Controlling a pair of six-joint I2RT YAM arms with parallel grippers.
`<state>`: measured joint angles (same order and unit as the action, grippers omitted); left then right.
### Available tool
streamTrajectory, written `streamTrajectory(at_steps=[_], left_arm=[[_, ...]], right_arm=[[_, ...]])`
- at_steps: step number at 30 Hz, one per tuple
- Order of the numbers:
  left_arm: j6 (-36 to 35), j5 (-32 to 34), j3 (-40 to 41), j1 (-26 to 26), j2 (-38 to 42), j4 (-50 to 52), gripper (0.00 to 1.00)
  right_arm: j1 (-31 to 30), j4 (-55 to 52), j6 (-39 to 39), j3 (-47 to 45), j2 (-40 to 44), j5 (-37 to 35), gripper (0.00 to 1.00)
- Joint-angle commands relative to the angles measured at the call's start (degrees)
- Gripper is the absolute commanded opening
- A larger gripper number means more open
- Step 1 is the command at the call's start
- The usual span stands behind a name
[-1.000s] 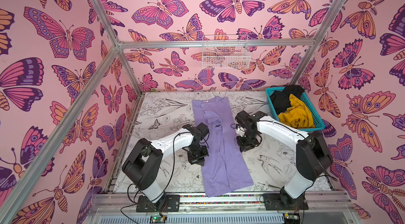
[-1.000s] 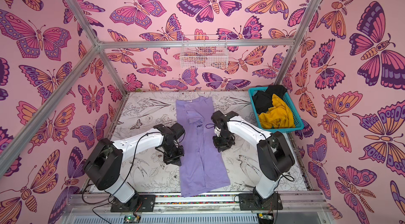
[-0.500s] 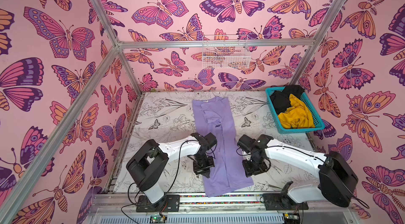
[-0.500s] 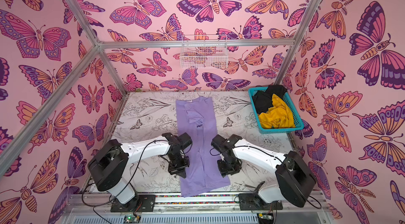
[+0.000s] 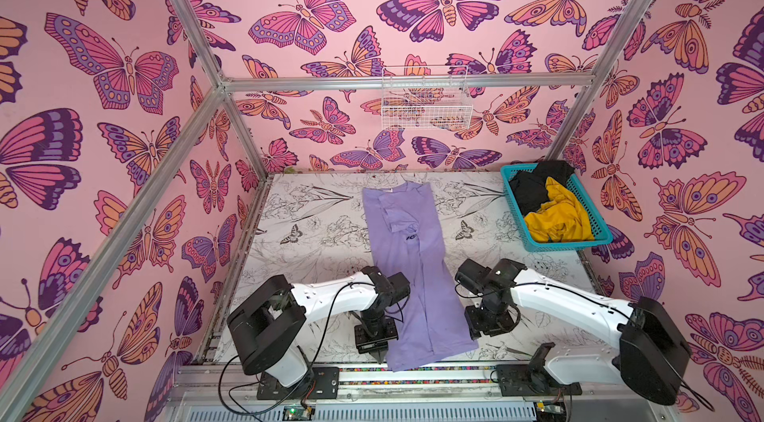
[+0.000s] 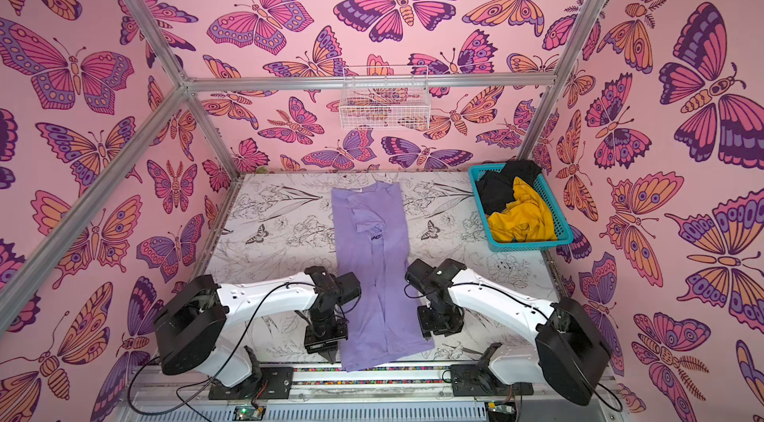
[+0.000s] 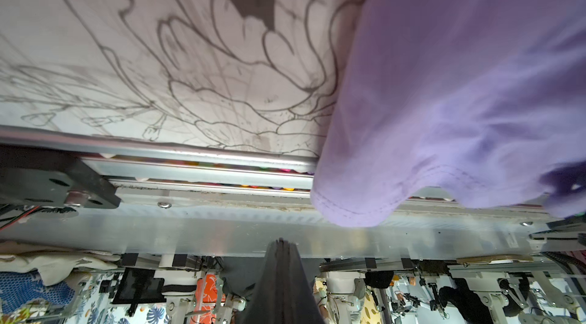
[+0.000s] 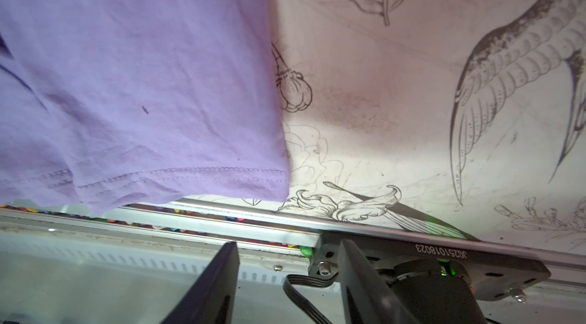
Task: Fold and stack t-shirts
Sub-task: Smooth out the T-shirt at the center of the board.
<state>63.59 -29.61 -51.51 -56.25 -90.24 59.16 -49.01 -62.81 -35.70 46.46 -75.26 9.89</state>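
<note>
Pulled back nearward since a second ago, flanking the hem. Left gripper [image 7: 280,241] pinched shut, empty; right gripper [image 8: 288,243] spread open, holding nothing. Lavender t-shirt [image 5: 413,267] laid as a long strip mid-table [image 5: 310,213], hem overhanging the near rail. Farther right, yellow t-shirt [image 5: 558,217] and black t-shirt [image 5: 529,188] heaped in teal basket [image 5: 558,244].

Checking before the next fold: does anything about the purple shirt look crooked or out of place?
Yes. The lavender-purple cloth t-shirt, folded into a long strip, lies slanted, and its hem corner hangs past the table's front edge over the metal rail. The tucked-in sleeve looks bunched.
</note>
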Motion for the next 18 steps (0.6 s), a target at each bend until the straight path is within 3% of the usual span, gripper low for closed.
streamTrajectory(at_steps=[1, 4, 6, 9, 12, 18], left_arm=[[1.47, -1.85, -0.98, -1.22, -2.41, 2.15, 0.0], [-0.28, -2.19, -4.04, -1.34, -6.85, 2.19, 0.0], [-1.69, -2.64, -6.35, -1.36, -9.72, 2.23, 0.11], [-3.25, -1.28, -9.13, -1.38, -11.13, 1.92, 0.44], [-2.84, 0.39, -9.54, -1.12, -8.94, 1.19, 0.66], [1.09, -1.29, -2.71, 0.17, -4.3, -1.94, 0.66]], right_arm=[[-1.53, -3.7, -1.74, 4.43, -1.38, -1.2, 0.56], [-2.31, -5.15, -0.47, 7.56, -3.74, -1.61, 0.57], [-2.35, -5.79, 0.86, 8.9, -5.55, -2.12, 0.57], [-2.36, -6.23, 2.33, 10.34, -7.06, -2.09, 0.57], [-2.38, -6.6, 2.8, 11.02, -7.11, -1.84, 0.57], [-2.38, -6.96, 3.16, 11.55, -7.17, -1.1, 0.57]])
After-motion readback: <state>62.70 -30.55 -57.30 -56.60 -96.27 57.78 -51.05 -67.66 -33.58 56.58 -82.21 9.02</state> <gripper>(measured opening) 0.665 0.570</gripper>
